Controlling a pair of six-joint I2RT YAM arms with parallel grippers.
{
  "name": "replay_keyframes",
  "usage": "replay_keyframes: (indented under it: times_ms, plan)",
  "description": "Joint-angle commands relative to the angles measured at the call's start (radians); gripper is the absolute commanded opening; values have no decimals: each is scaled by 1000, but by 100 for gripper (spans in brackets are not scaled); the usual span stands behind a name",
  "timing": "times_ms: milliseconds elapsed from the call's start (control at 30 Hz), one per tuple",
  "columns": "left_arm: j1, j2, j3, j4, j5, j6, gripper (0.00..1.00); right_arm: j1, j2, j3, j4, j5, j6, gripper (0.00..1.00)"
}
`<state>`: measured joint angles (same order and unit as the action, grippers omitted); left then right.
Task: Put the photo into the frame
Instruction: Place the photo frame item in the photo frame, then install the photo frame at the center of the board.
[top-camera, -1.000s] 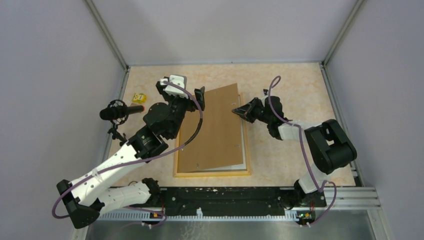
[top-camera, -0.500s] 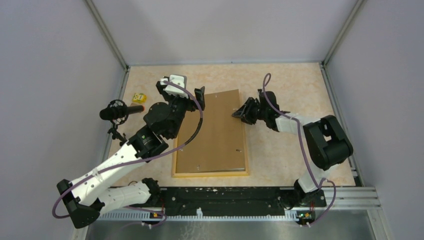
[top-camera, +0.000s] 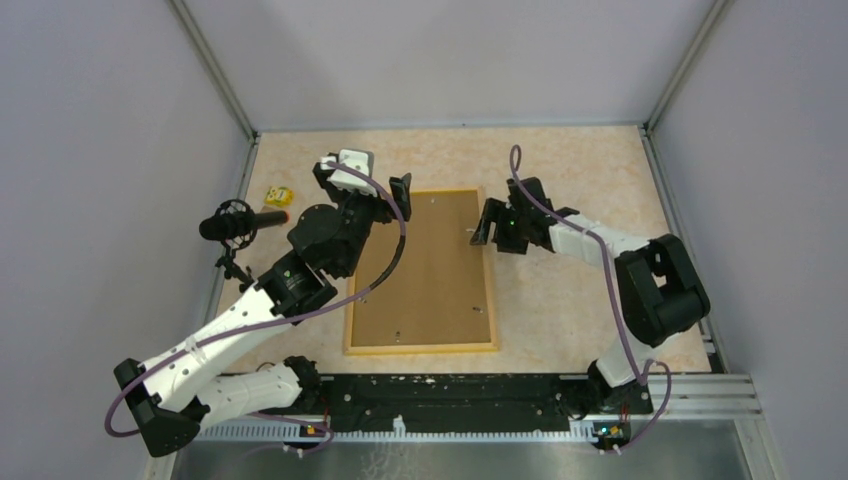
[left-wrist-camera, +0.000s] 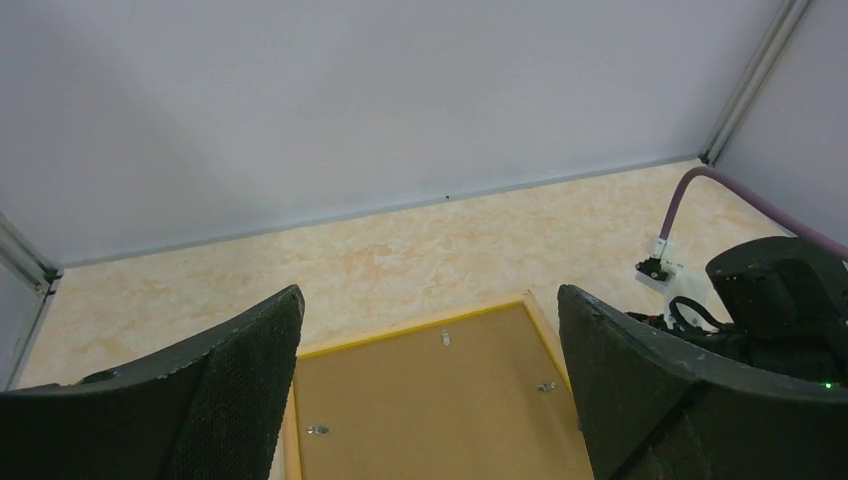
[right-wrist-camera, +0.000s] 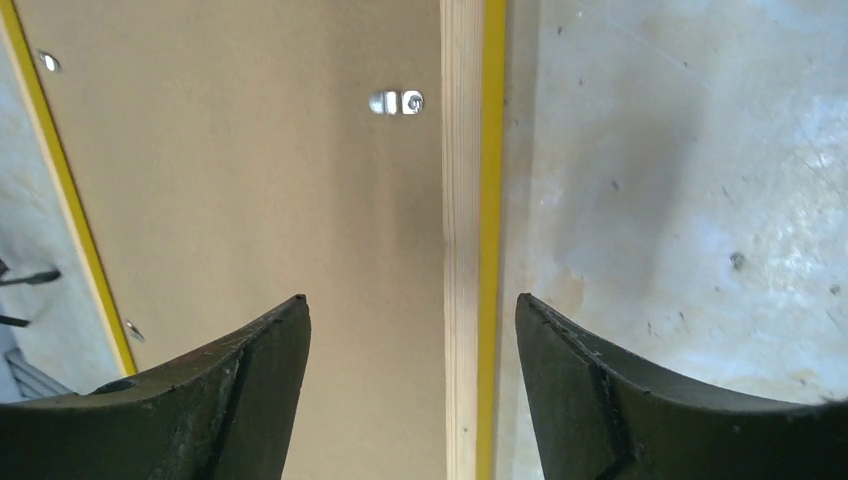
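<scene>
Brown board is lying flush inside the frame, flat on the bench; we are not seeing the photo. We are holding our left gripper wide above its far-left corner, and our right gripper wide over its right rail.

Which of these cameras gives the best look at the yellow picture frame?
The top external view: most of the frame shows, with its yellow border visible on all four sides. The left wrist view catches only its far end. The right wrist view shows only stretches of two rails.
</scene>
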<state>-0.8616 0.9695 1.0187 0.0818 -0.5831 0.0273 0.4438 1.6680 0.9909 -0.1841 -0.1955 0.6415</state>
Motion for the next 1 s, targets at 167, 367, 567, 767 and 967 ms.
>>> replay_keyframes:
  times_ms: [167, 367, 567, 767, 967]
  plan:
    - [5, 15, 16, -4, 43, -38, 99, 148, -125, -27, -189, 181, -115, 78]
    - [1, 59, 25, -40, 91, -127, 99, 288, -195, -120, -197, 252, -83, 86]
    - [1, 114, 54, -410, 266, -474, 98, 369, -282, -221, -197, 289, -1, 93]
    - [11, -2, -183, -429, 458, -643, 98, 373, -428, -322, -185, 307, 92, 99]
    - [18, 6, -331, -398, 540, -737, 98, 375, -476, -375, -151, 292, 127, 99]
